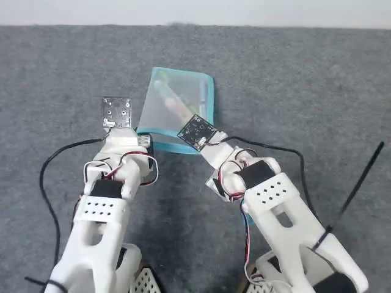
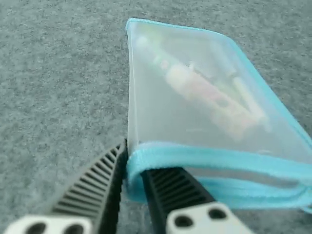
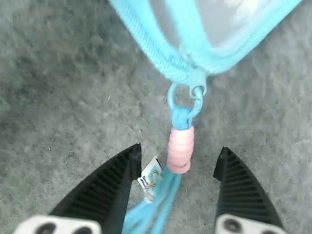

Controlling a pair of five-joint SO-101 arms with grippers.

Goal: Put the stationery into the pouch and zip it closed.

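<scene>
I am seeing my left gripper (image 2: 132, 165) clenching the blue zipper edge of the translucent pouch (image 2: 195, 122), which is lying on the grey carpet (image 1: 305, 91) with the stationery (image 2: 204, 92) inside. My right gripper (image 3: 179, 152) is standing released around the zipper pull (image 3: 180, 146).

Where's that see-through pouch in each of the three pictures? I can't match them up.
High view: pouch lies just above the middle of the picture.
Left wrist view: pouch corner clamped between the fingers of the left gripper.
Right wrist view: pouch zipper end ahead of the open right gripper, pink bead between its fingers.
Shared landmark: the blue zipper edge.
</scene>
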